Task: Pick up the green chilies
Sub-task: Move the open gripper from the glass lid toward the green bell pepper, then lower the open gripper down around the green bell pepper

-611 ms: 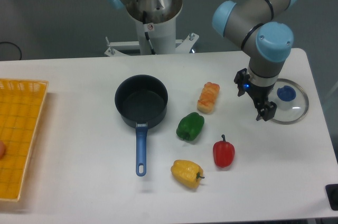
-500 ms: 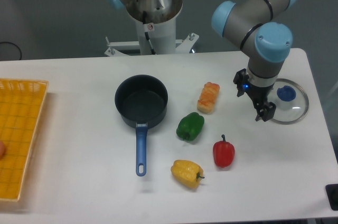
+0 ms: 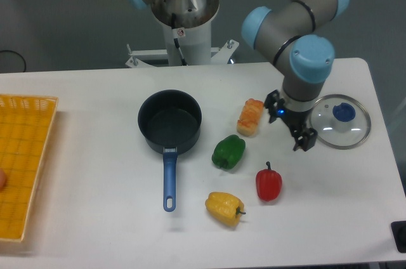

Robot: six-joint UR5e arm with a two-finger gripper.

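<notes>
We saw the green chilies lying on the white surface, just right of the dark pot with its blue handle, below the orange bread-like piece and up-left of the red pepper; the yellow pepper lay below them. Nothing touched them, which left room for a grasp from above. The gripper hung to their right, between the bread-like piece and the glass lid, well apart from the chilies and holding nothing. Its fingers were parted wide. Against the frame from half a second earlier, the arm had swung left: the gripper had left the lid's rim, uncovering the lid, and moved nearer the chilies. We judged this the approach, grasp not yet begun.
</notes>
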